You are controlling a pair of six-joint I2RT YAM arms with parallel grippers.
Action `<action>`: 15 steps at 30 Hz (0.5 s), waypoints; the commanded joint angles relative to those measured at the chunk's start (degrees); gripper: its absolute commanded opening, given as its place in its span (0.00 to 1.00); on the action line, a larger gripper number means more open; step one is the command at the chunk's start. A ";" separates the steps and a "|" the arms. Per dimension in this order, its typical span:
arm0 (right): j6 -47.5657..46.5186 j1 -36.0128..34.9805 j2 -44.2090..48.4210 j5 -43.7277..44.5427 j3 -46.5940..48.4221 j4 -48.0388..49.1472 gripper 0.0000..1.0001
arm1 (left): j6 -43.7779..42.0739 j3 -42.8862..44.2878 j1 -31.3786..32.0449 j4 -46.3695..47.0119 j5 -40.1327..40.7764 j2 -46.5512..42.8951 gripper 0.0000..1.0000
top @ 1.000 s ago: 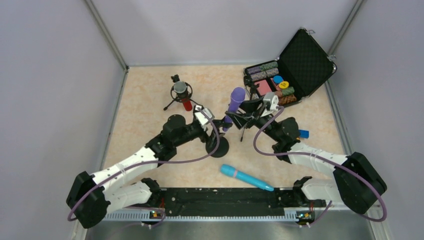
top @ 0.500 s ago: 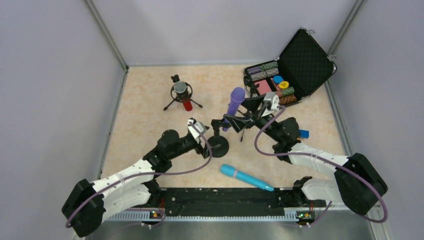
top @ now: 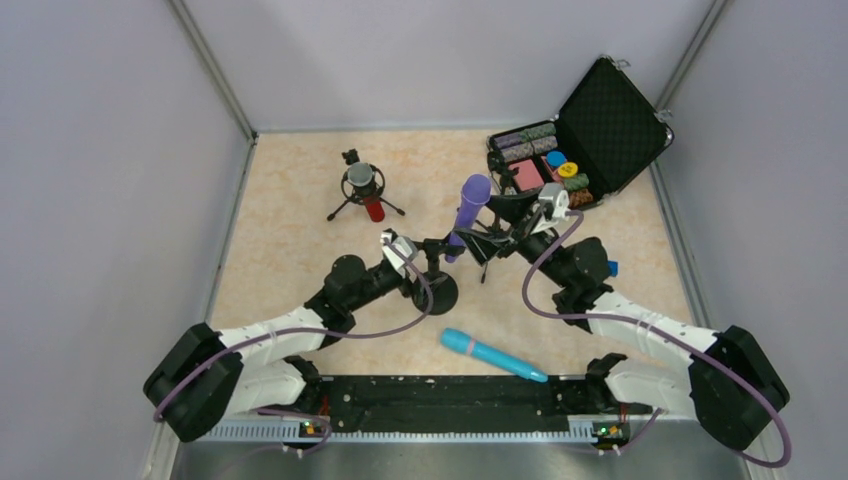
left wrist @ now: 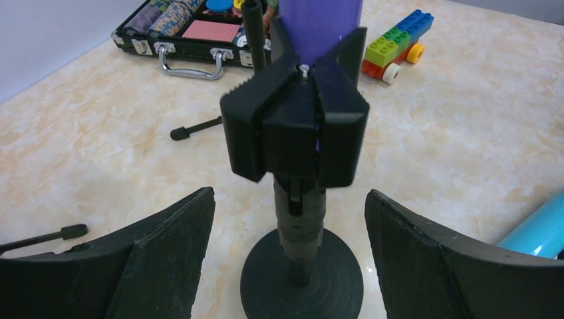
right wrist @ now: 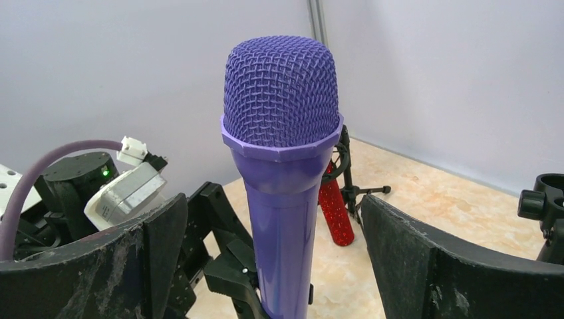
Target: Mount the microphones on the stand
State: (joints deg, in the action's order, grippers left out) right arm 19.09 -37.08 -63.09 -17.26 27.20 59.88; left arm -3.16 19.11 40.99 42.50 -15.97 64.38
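Observation:
The purple microphone [right wrist: 282,133] stands upright in the black clip [left wrist: 296,133] of a stand with a round base [left wrist: 302,279]. My right gripper [right wrist: 273,212] is open, one finger on each side of the purple handle, clear of it. My left gripper [left wrist: 290,252] is open too, straddling the stand's post low down without touching it. The glittery red microphone [top: 374,207] sits in a small tripod stand [top: 362,183] at the back left. Near the front, the light blue microphone [top: 492,355] lies flat on the table.
An open black case of poker chips [top: 565,150] stands at the back right. A multicoloured block train [left wrist: 396,43] lies to the right of the stand. Thin tripod legs [left wrist: 193,129] of another black stand spread beside the round base.
My right gripper has opened and let go of the purple microphone, which stays in the clip. My left arm pulled back from the stand, then came in again around its post.

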 commanded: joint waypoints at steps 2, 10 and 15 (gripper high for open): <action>-0.26 -0.54 2.28 0.95 -1.00 0.53 0.98 | 0.10 3.96 -0.93 7.76 -2.49 2.79 0.84; -0.33 -0.55 2.88 0.82 -1.30 -0.65 0.98 | -0.13 5.02 -1.77 8.22 -4.20 4.19 0.49; -1.41 -0.54 4.26 1.31 -1.44 -2.75 0.98 | -0.27 4.94 -1.92 6.92 -4.93 3.81 0.07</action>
State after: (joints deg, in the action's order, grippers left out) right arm 19.05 -37.08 -61.23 -16.51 25.87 57.32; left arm -2.72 21.87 39.59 46.98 -19.73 68.29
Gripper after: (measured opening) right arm 0.980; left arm 0.294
